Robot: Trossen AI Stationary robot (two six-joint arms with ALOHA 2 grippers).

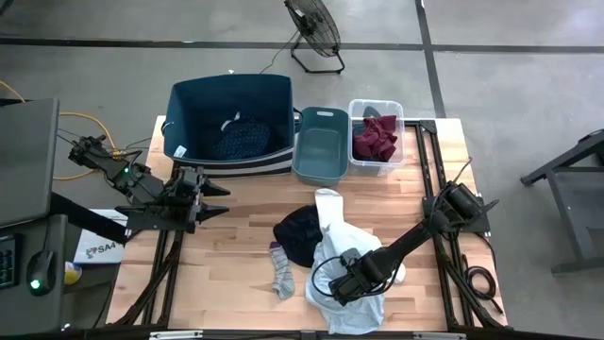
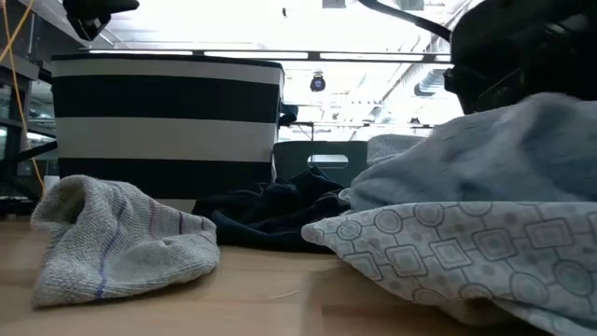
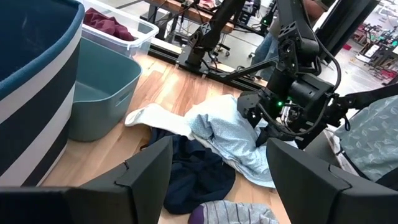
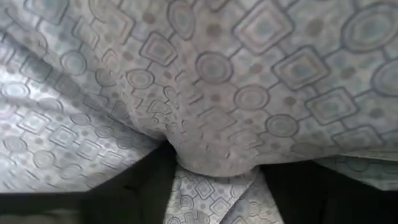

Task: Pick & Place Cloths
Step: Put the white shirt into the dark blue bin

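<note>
Pale patterned shirt (image 4: 205, 81) bunched between right gripper (image 1: 351, 280) jaws.

Right hand (image 3: 281, 127) presses into pale shirt (image 3: 227, 134) beside black garment (image 3: 196, 174).

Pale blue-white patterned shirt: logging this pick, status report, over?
Right gripper down on the pale blue-white patterned shirt, fabric bunched between its fingers. Left gripper open, waiting near the striped bin. Black garment lies beside the shirt.

Patterned pale shirt (image 1: 354, 307) crumpled beside black cloth (image 1: 300, 233)
</note>
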